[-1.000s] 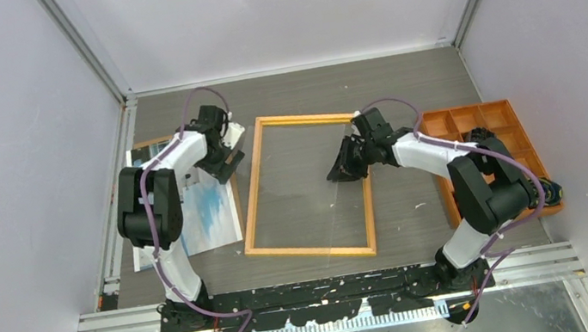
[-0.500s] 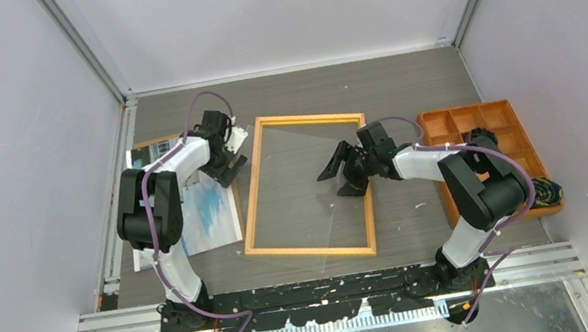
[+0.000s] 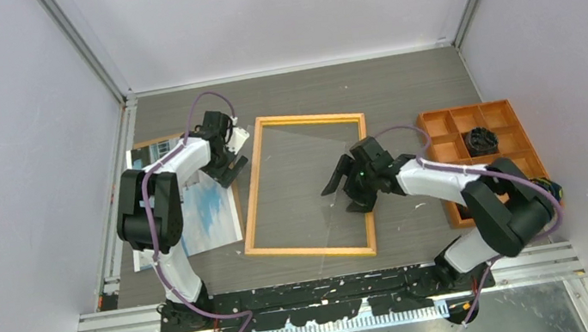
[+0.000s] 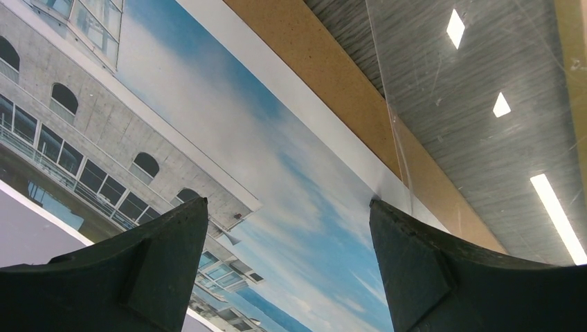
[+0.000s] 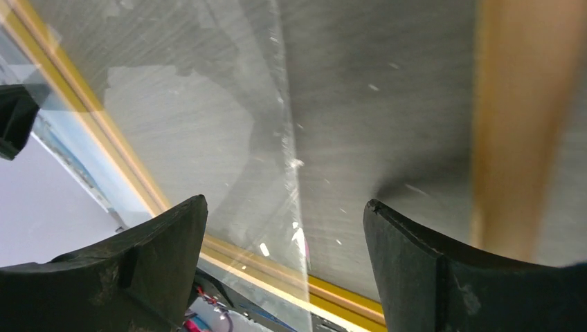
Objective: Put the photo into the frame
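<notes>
The frame point(image 3: 252, 191) lies flat mid-table, a yellow-orange rectangle with a clear pane point(image 3: 310, 181) lying askew over it. Left of it the photo point(image 3: 211, 217) of sky and buildings lies face up on a brown backing board point(image 3: 150, 142). My left gripper point(image 3: 230, 170) hovers open over the photo's right edge. In the left wrist view the photo point(image 4: 228, 138), board point(image 4: 325, 69) and pane edge point(image 4: 398, 138) show beyond my left gripper point(image 4: 287, 204). My right gripper point(image 3: 345, 195) stands open over the pane by the frame's right rail point(image 5: 505, 124); my right gripper point(image 5: 285, 200) holds nothing.
An orange compartment tray point(image 3: 523, 153) sits at the right with a black object point(image 3: 482, 139) in a back compartment. Grey walls close in on both sides and the back. The arm bases and a metal rail run along the near edge.
My right gripper has opened and slid toward the near side along the frame's right rail, and its elbow has swung toward the tray's near side. The left arm has hardly moved.
</notes>
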You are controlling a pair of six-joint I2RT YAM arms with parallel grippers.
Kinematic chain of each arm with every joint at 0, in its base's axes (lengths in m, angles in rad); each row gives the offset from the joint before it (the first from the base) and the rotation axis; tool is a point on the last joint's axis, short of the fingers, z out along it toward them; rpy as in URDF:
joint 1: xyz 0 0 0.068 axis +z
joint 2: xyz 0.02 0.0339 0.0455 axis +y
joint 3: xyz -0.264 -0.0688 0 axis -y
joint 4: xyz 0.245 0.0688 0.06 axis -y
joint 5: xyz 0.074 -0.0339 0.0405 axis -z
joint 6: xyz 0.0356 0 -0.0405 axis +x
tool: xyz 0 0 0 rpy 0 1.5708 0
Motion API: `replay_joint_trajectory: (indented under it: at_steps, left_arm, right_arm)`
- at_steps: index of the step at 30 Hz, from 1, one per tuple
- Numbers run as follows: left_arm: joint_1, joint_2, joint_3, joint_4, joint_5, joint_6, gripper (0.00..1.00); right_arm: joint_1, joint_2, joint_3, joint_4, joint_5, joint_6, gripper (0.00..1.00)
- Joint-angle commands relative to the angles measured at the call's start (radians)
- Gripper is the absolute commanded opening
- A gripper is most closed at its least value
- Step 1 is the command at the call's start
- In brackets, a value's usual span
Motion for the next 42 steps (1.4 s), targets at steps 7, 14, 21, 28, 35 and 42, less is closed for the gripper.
replay_joint_trajectory:
  at_steps: [7,14,21,28,35,42]
  left_arm:
    - [-0.002,-0.03,-0.004,-0.007,0.004,0.013,0.88]
    - [-0.002,-0.029,0.011,-0.032,0.009,0.014,0.89]
    - [-0.002,-0.029,0.02,-0.045,0.015,0.007,0.89]
    - [-0.012,-0.023,0.038,-0.072,0.013,0.013,0.89]
    - [-0.024,-0.024,0.029,-0.082,0.012,0.016,0.88]
    - [-0.033,-0.011,0.031,-0.087,0.006,0.022,0.88]
  right_arm:
    - [0.101,-0.222,-0.069,-0.192,0.12,0.018,1.0]
    - [0.178,-0.225,-0.09,-0.105,0.127,0.029,1.0]
    - [0.24,-0.082,-0.069,-0.024,0.128,0.031,0.97]
    - [0.283,0.05,-0.126,0.231,0.134,0.111,0.91]
    - [0.282,0.103,-0.248,0.548,0.183,0.232,0.94]
    - [0.282,0.125,-0.378,0.976,0.216,0.277,0.8]
